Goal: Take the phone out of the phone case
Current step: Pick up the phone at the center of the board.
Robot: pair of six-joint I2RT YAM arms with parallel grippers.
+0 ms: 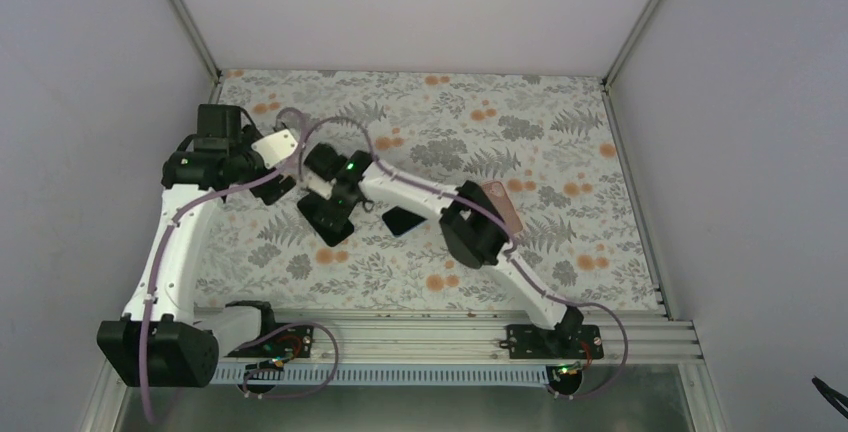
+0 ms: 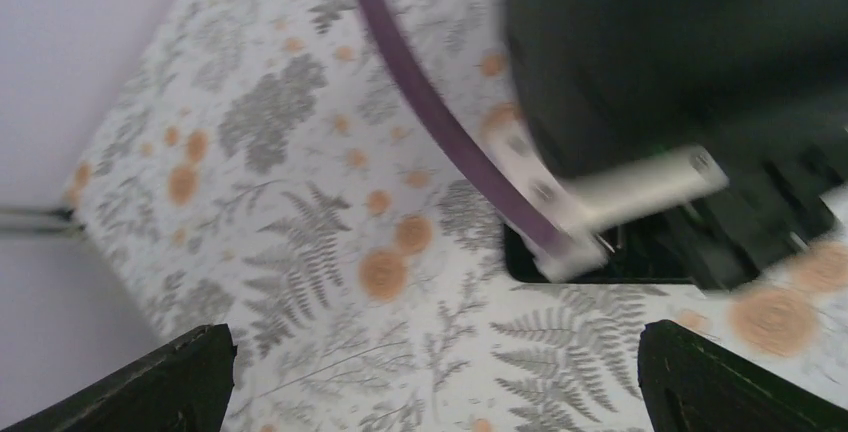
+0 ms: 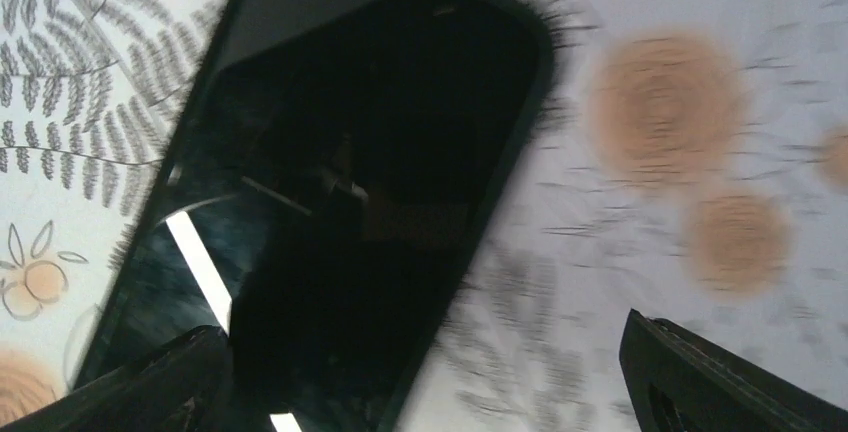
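Left claw (image 2: 430, 380) wide open and empty, right claw (image 3: 432, 377) wide open, holding nothing, over black phone (image 3: 370, 152) on floral tablecloth (image 3: 780, 12)

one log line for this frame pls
left pincer: open, holding nothing | right pincer: open over phone | phone: flat on floral table, glossy face up, not gripped

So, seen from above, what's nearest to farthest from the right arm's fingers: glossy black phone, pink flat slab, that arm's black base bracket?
1. Glossy black phone, directly under the right fingers.
2. Pink flat slab, to the right, by the elbow.
3. Black base bracket, near edge, right.
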